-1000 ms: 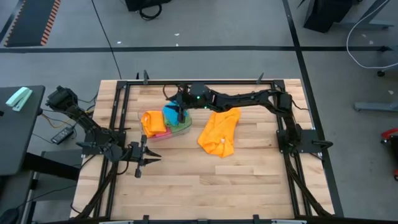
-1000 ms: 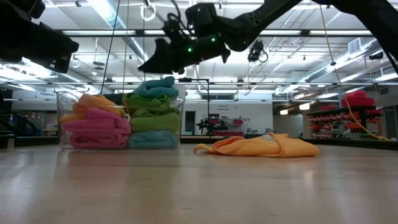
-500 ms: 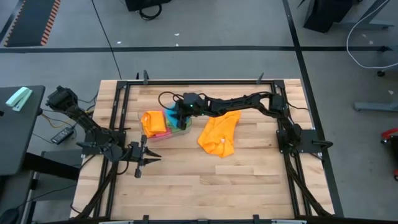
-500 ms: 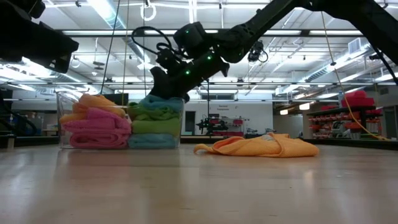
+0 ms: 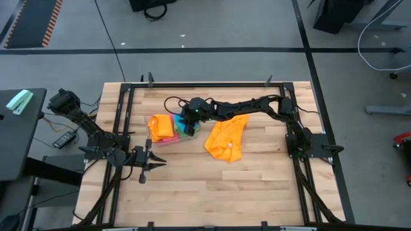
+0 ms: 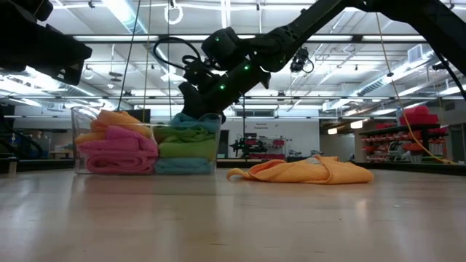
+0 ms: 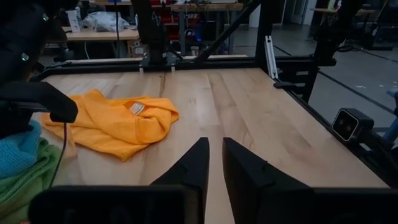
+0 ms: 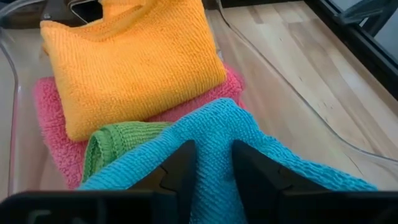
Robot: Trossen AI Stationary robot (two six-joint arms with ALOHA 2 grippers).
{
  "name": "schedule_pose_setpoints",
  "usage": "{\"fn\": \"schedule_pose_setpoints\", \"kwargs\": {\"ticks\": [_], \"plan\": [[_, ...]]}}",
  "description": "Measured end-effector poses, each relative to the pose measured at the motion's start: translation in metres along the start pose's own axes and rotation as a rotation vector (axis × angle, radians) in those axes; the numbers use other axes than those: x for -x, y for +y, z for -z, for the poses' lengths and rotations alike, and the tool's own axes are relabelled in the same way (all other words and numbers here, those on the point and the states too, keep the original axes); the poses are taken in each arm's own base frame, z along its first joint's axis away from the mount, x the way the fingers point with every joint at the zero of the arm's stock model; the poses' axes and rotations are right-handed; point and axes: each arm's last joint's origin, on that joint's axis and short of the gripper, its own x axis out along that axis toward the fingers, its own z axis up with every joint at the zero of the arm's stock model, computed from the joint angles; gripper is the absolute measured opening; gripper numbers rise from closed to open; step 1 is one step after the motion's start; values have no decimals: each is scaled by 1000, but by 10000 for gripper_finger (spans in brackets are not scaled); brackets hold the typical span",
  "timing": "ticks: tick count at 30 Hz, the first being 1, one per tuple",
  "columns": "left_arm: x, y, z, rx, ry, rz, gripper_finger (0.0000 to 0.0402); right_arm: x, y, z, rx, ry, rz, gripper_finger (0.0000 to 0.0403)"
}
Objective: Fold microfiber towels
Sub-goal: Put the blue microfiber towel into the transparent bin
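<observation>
Right hand has dropped into the tub, pinching the blue towel atop the stack. Orange towel lies crumpled on bench. Left hand idle, nearly pressed together.

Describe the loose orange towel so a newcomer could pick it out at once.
On the wooden table, find the clear tub of folded towels near the far edge. To its right in the high view lies the loose orange towel, directly on the wood. Unlike the folded orange towel in the tub, it is crumpled, unfolded and outside any container.
</observation>
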Motion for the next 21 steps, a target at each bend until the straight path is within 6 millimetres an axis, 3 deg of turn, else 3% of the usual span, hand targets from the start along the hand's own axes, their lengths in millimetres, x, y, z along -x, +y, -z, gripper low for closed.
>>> {"fn": "schedule_pose_setpoints", "kwargs": {"ticks": [10,21], "plan": [[0,0,0,-3,2,0,52,2,3,-1,-6,2,-2,113],[0,0,2,-14,16,-2,57,15,8,-43,15,-60,-13,113]]}}
